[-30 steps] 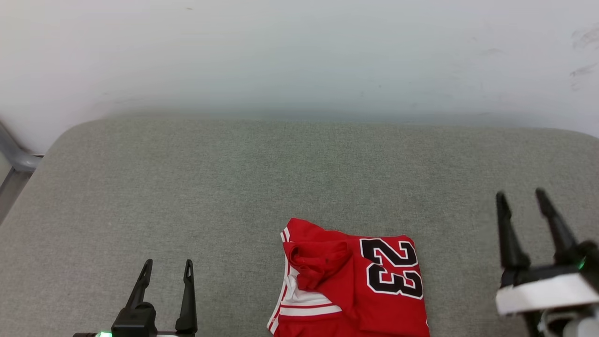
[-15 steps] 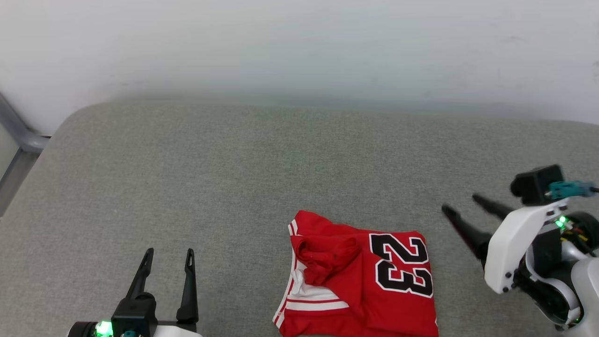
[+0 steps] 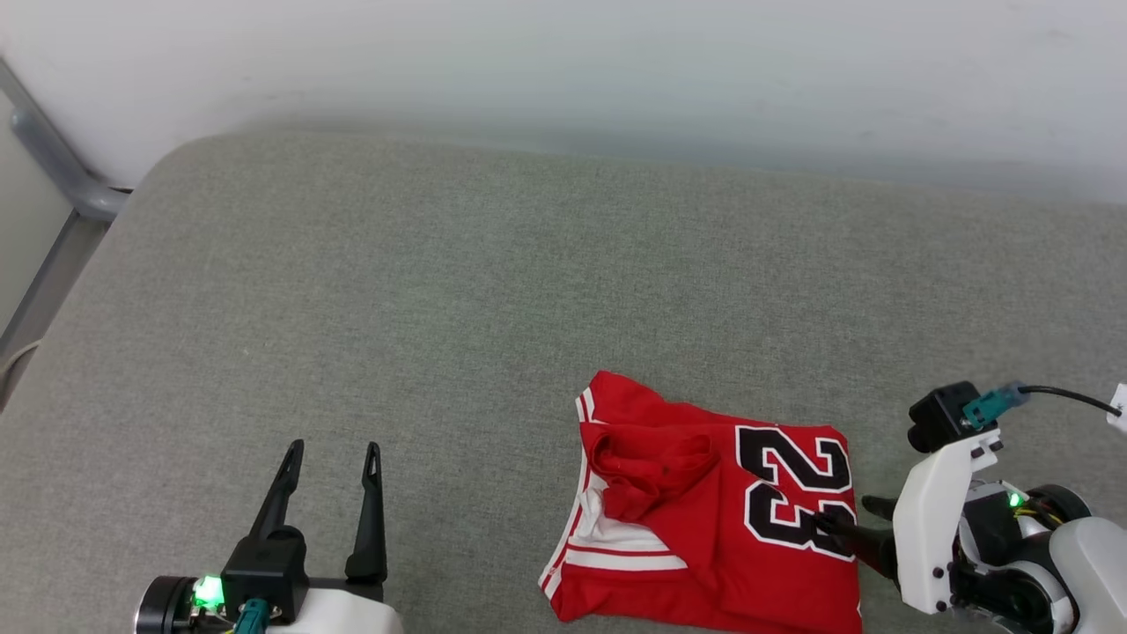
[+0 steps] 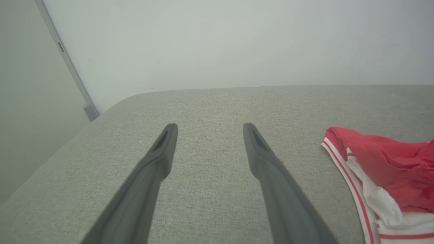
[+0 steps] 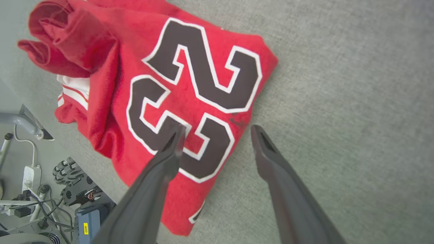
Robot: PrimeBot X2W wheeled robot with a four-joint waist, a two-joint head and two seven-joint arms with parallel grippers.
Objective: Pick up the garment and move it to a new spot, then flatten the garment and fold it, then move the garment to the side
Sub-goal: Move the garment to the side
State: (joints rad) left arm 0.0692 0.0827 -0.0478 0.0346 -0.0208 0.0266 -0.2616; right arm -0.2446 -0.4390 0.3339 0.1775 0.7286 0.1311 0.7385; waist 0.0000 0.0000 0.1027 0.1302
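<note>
At the left, our left tool [image 3: 334,446] hovers over the bare grey cushion [image 3: 440,264] with its fingers spread and nothing between them. It sits much as it did a second ago, well apart from the garment [image 3: 696,528]. In its own wrist view, the left tool [image 4: 210,126] has the garment [image 4: 383,169] off to the right.

The garment lies in a loose, compact bundle near the cushion's front edge, right of centre. A rumpled red fold sits on its left half and the black number [image 3: 797,489] on its right.

The change is at the right. A second ago our right tool [image 3: 845,511] pointed up the view, far from the cloth. It has since swung round to point left and come down to the garment's right edge.

In the right wrist view the right tool [image 5: 217,128] is spread. One finger is over the number and the other over the cushion just beside the hem. We cannot tell whether either touches. We judge this sets up a pinch on that edge.

The whole head view has also shifted, so the camera moved, not the garment.
</note>
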